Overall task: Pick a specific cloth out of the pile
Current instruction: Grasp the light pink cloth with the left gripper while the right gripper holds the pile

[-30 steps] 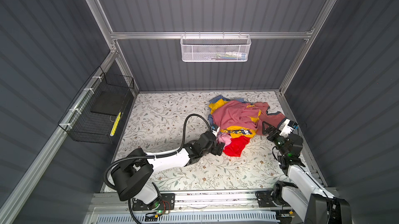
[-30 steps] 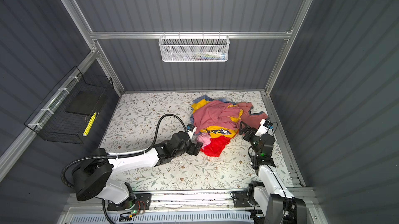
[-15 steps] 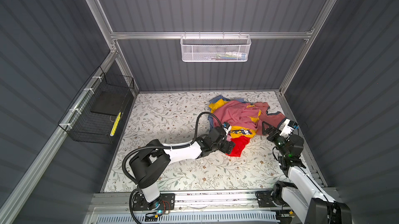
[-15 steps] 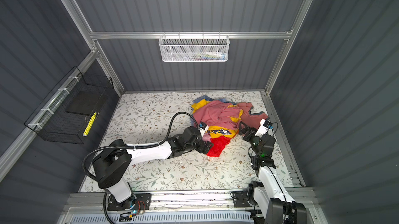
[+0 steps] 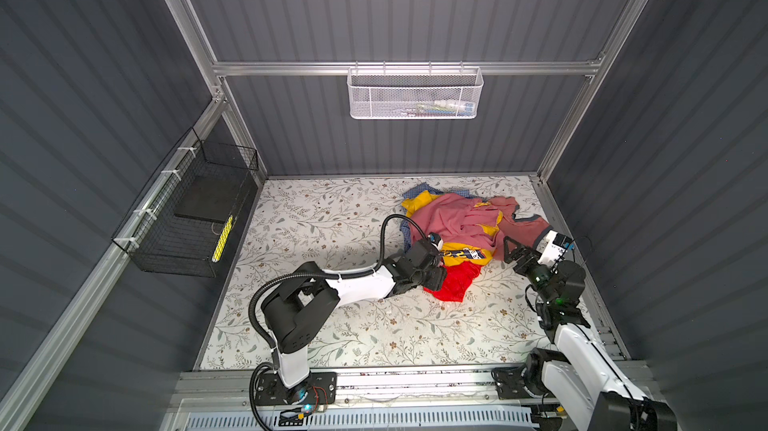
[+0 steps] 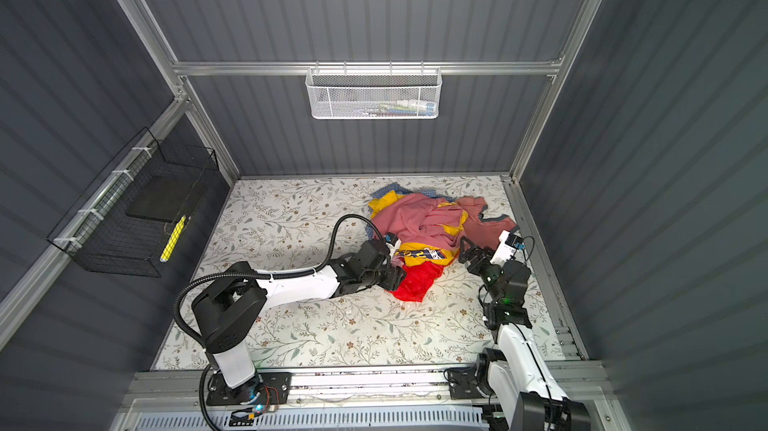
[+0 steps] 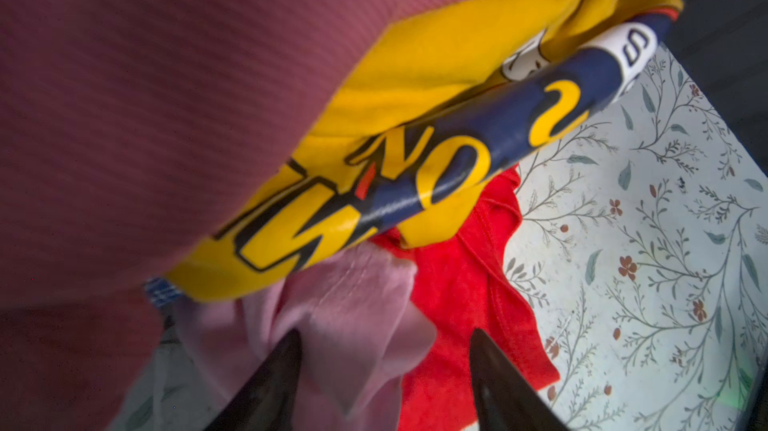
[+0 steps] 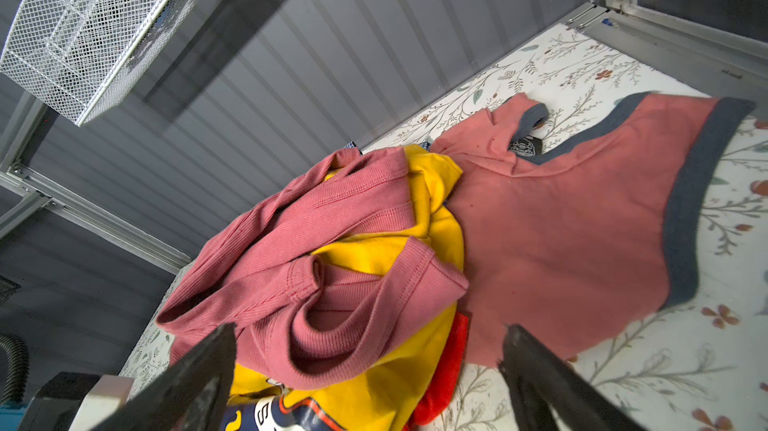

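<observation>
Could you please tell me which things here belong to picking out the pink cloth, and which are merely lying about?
Job:
light pink cloth
pile of garments
left end effector

Lying about:
white mesh basket
black wire basket
right end effector

Top views: the cloth is mostly hidden under the left gripper (image 5: 434, 279) head; only a bit of light pink visible. Left wrist view: the cloth (image 7: 340, 316) shows only as a blurred fold, the rest buried under the yellow garment (image 7: 415, 88) and cut by the frame edge. Jaws' tips only; bases cut off; whether they pinch the fold cannot be told. Dusty-rose garment (image 7: 166, 75) out of focus. Blue checked garment (image 7: 160, 291): a sliver. White basket (image 5: 415, 94) contents too small to identify.
</observation>
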{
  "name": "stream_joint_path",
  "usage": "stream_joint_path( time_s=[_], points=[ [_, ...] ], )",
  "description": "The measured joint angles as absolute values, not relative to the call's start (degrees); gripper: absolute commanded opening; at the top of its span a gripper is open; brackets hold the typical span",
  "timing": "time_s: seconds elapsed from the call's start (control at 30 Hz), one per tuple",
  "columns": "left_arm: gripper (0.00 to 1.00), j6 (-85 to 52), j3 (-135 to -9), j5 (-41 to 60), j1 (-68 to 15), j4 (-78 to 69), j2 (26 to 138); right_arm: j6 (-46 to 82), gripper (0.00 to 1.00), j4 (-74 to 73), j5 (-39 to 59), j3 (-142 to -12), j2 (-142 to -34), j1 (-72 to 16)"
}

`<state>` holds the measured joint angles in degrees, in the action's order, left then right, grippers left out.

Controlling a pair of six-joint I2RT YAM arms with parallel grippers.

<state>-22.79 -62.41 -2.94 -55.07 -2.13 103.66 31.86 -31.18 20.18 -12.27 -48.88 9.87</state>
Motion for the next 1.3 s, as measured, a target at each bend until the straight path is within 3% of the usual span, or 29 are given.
stream_joint_path(
  time_s=[0.47, 0.77, 1.0, 1.3],
  points=[
    [0.01, -21.89, -63.33, -5.34, -53.15, -1.19, 103.66, 30.83, 0.99, -28.84, 20.6, -12.27, -47.55, 9.87],
    [0.0, -20.84, -63.42, -4.69, -53.15, -1.19, 103.42, 30.61, 0.99, -28.67, 21.23, -12.27, -47.31, 9.87],
    [0.0, -18.22, -63.05, -6.85, -53.15, 0.89, 98.54, 30.33, 0.99, -31.38, 27.14, -11.9, -47.57, 9.45],
    [0.0, -15.29, -63.29, -9.58, -53.6, 4.14, 92.29, 29.34, 0.99, -35.81, 30.72, -11.9, -52.51, 4.38]
  ],
)
